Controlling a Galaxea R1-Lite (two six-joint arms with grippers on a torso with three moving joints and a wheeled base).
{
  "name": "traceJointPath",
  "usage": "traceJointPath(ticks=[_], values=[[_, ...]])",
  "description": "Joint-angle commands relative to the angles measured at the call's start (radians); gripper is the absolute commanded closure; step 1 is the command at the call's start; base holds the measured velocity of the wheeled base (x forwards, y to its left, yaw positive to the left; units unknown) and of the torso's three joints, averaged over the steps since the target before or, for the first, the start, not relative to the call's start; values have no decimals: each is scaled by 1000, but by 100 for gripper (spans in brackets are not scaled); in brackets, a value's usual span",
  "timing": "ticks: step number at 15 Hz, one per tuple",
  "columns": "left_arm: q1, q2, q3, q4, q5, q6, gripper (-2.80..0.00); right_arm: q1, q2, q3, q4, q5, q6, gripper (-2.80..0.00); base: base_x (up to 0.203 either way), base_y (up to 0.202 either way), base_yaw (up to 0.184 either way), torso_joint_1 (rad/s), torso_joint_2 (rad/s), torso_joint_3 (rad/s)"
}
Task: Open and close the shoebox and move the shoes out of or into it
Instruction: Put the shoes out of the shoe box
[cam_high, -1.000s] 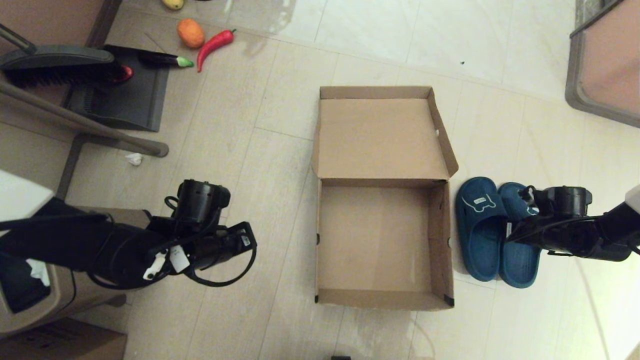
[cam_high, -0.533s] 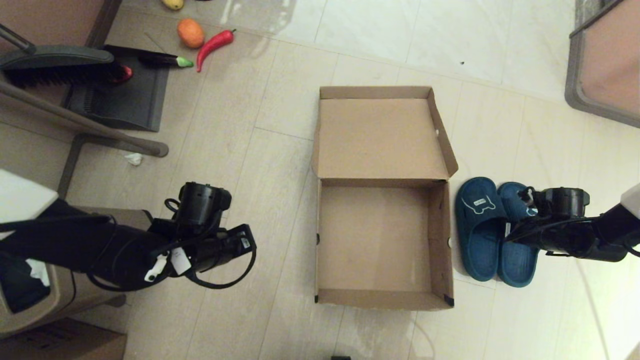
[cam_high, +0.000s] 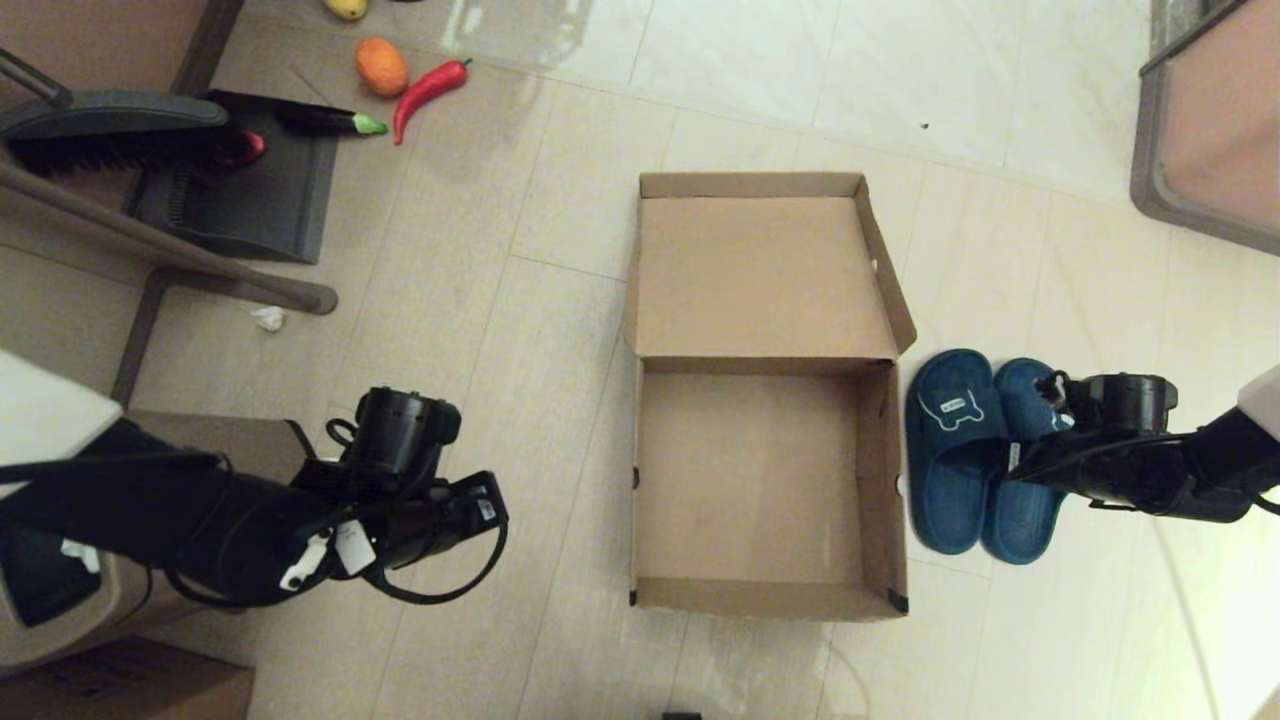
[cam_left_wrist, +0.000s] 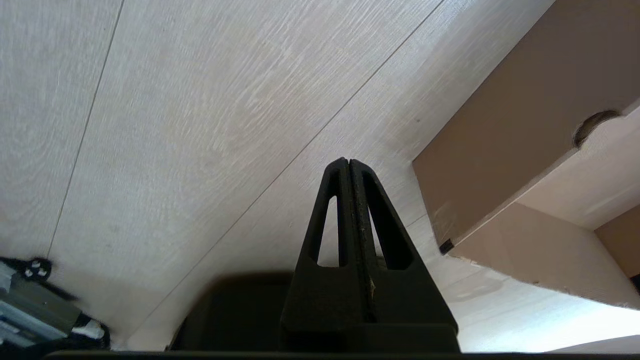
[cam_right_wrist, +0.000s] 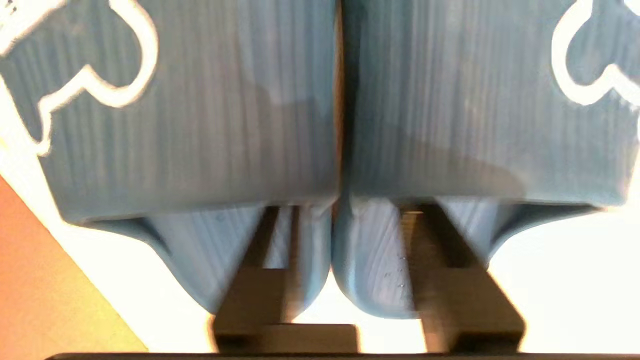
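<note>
The shoebox (cam_high: 885, 470) stands open and empty on the floor in the middle of the head view, its lid (cam_high: 755, 275) folded back flat. Just right of it lies the pair of blue shoes (cam_high: 950, 450), side by side. My right gripper (cam_high: 1010, 465) reaches in from the right. In the right wrist view one finger goes into each shoe (cam_right_wrist: 200, 125) under the straps, and the right gripper (cam_right_wrist: 345, 215) is shut on the two inner walls, pressed together. The left gripper (cam_left_wrist: 345, 162) hangs shut and empty over bare floor left of the shoebox (cam_left_wrist: 520, 150).
A brown trash bin (cam_high: 60, 600) and a plain cardboard box (cam_high: 120, 690) sit under my left arm. Far left are a dustpan (cam_high: 250, 190), brush (cam_high: 110, 130), eggplant (cam_high: 330, 120), red pepper (cam_high: 430, 88), orange (cam_high: 381, 66) and crumpled paper (cam_high: 268, 318). Furniture (cam_high: 1210, 130) stands far right.
The shoes and my right gripper have shifted together slightly toward the shoebox and away from me. The left arm has drifted a little.
</note>
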Motion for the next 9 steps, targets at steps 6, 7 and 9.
traceJointPath(ticks=[6, 7, 9], values=[[-5, -5, -5, -2, 3, -2, 0, -2, -92, 122, 10, 1, -11, -280, 0, 0, 0, 0, 0, 0], [-5, -14, -1, -2, 3, -2, 0, -2, -132, 175, 8, 1, -9, -280, 0, 0, 0, 0, 0, 0], [-5, -19, 1, -2, 3, -2, 0, -2, -226, 272, 3, 1, -3, -280, 0, 0, 0, 0, 0, 0]])
